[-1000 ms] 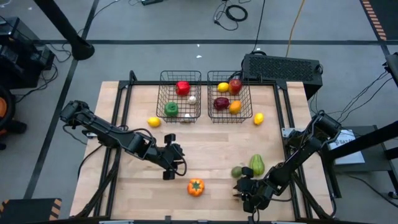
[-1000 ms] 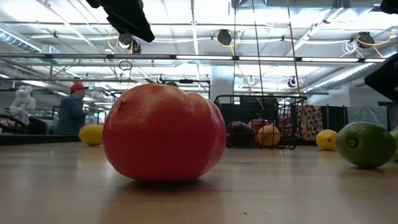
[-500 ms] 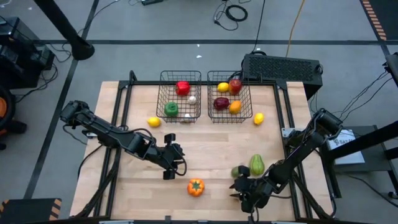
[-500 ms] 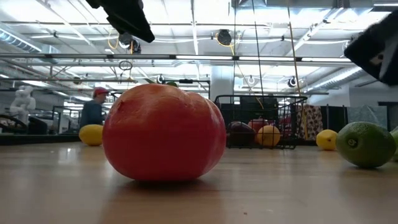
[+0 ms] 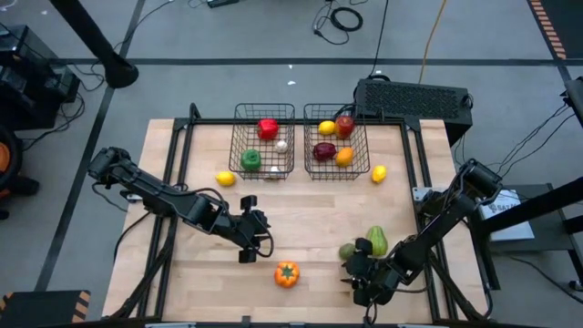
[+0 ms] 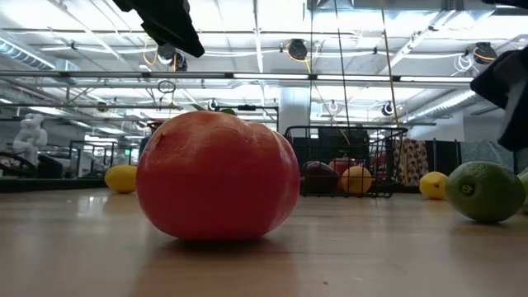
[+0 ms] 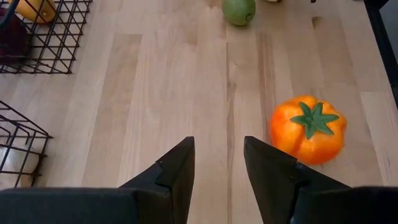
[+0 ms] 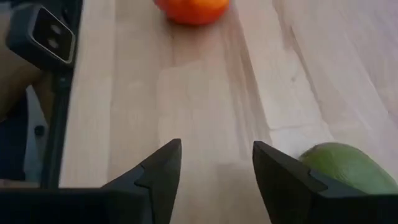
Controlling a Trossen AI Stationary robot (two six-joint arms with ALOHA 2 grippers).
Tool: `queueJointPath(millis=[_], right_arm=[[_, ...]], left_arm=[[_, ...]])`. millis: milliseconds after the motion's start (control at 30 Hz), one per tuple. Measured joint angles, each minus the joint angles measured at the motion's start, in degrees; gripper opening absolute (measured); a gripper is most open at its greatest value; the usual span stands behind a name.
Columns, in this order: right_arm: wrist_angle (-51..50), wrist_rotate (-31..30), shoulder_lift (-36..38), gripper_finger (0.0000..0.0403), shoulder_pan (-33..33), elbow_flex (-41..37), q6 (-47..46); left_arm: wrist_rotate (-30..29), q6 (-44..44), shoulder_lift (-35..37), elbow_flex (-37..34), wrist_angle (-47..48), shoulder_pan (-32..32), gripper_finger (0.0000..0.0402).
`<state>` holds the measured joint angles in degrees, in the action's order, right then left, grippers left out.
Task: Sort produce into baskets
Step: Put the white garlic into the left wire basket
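- Right end effector (image 5: pixel 358 278): fingers spread, empty, low over the desk (image 5: pixel 310 228) just beside a lime (image 5: pixel 347 251).
- Left end effector (image 5: pixel 258 241): spread, empty, near the orange pepper (image 5: pixel 286 273).

Both arms are black and jointed, cables running along their links, each ending in two matte, wedge-shaped dark fingers (image 7: pixel 177 171) with flat inner faces.
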<state>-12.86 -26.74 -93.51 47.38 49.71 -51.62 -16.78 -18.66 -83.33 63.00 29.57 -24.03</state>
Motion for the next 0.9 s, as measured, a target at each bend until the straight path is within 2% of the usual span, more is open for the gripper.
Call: queueJointPath(millis=[100, 300, 433, 567, 733, 800, 900], right_arm=[[-4.3, 1.1, 0.0, 0.0217, 0.6, 0.5, -0.9], [-20.9, 2.7, 0.1, 0.0258, 2.9, 7.0, -5.1], [-25.8, 3.2, 0.2, 0.0270, 4.6, 9.9, -4.8], [-25.3, 5.9, 0.2, 0.0267, 7.0, 10.2, -5.4], [-19.8, 6.1, 0.2, 0.0264, 9.6, 10.2, -5.2], [-18.2, 5.2, -0.1, 0.0263, 10.0, 10.2, -0.9], [-15.3, 2.3, -1.2, 0.0263, 10.6, 10.2, 10.2]], left_arm=[[0.0, -0.1, 0.0, 0.0, 0.0, 0.0, 0.0145], [0.0, -0.1, 0.0, 0.0, 0.1, 0.0, 0.0145], [0.0, -0.1, 0.0, 0.0, 0.1, 0.0, 0.0145], [0.0, -0.1, 0.0, 0.0, 0.1, 0.0, 0.0145], [0.0, -0.1, 0.0, 0.0, 0.0, 0.0, 0.0145], [0.0, -0.1, 0.0, 0.0, 0.0, 0.0, 0.0145], [0.0, -0.1, 0.0, 0.0, 0.0, 0.0, 0.0145]])
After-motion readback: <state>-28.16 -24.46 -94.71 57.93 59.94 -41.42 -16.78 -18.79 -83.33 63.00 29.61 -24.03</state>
